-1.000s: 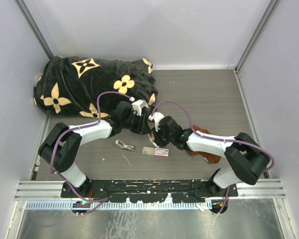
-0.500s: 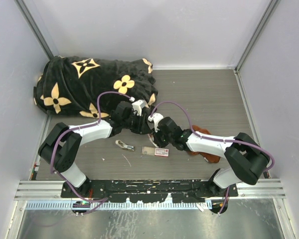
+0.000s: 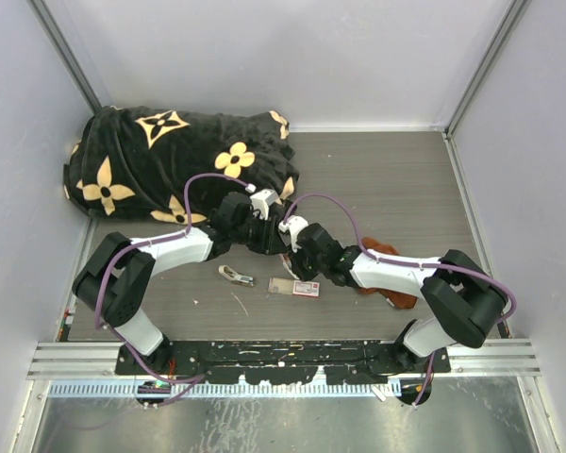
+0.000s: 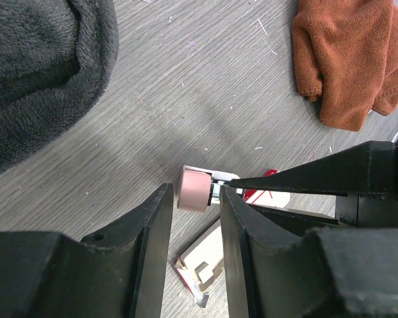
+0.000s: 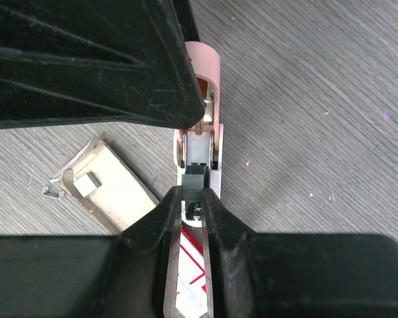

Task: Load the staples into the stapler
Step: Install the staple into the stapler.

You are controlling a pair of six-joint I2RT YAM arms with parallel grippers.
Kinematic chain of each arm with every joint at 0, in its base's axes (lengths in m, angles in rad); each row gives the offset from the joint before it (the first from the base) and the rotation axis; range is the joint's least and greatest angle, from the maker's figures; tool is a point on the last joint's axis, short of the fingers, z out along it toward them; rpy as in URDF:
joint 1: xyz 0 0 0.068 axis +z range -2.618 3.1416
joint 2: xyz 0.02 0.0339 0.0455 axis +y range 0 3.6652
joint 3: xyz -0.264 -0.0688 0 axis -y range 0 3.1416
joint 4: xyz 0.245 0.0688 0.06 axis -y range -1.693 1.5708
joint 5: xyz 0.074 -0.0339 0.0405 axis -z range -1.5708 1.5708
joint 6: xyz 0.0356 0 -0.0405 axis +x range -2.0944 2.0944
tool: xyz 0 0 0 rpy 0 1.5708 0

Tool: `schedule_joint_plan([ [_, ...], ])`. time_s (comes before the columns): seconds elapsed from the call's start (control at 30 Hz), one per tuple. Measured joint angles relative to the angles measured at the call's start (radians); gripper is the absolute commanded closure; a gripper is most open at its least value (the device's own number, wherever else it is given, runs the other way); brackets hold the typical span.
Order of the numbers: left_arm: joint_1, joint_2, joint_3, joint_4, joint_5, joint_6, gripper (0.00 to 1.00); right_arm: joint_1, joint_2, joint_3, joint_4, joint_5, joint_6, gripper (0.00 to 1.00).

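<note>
Grey wood-grain table [image 3: 396, 189], pale walls [image 3: 264, 57] on three sides.

Count:
- 1 black blanket [image 3: 160, 160] with yellow flower print, bunched in the far-left corner.
- 1 rust-brown cloth [image 4: 348, 66], crumpled beside the right arm.
- 1 stapler [image 5: 204, 69], pink and white, held off the table at centre where the two arms meet.
- 1 staples box [image 3: 297, 288], flat on the table directly under the stapler. Red-and-white label end is nearest the right arm, open tray [image 5: 113, 189] on the other end.
- 1 small loose clump of staples [image 5: 51, 193] on the table just beside the tray.
- 1 small metal piece [image 3: 234, 276] on the table left of the box. Can't tell what it is.

Grippers, 2:
- left gripper [image 4: 196, 193]: fingers part-way apart, clamped either side of the stapler's rounded pink end.
- right gripper [image 5: 193, 192]: fingers nearly together, pinching a small dark block in the stapler's metal channel, at the end away from the pink cap.

The two sets of fingertips sit just beside each other over the stapler. The left finger covers part of the stapler body in the right wrist view.

No staple strip is visible in the channel, though the fingers hide most of it.
</note>
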Motion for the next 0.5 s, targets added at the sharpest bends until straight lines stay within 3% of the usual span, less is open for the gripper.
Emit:
schedule_joint_plan([
  [0.5,0.000,0.000,0.000,0.000,0.000,0.000,0.65,0.001,-0.029,0.000,-0.023,0.015,0.018,0.89],
])
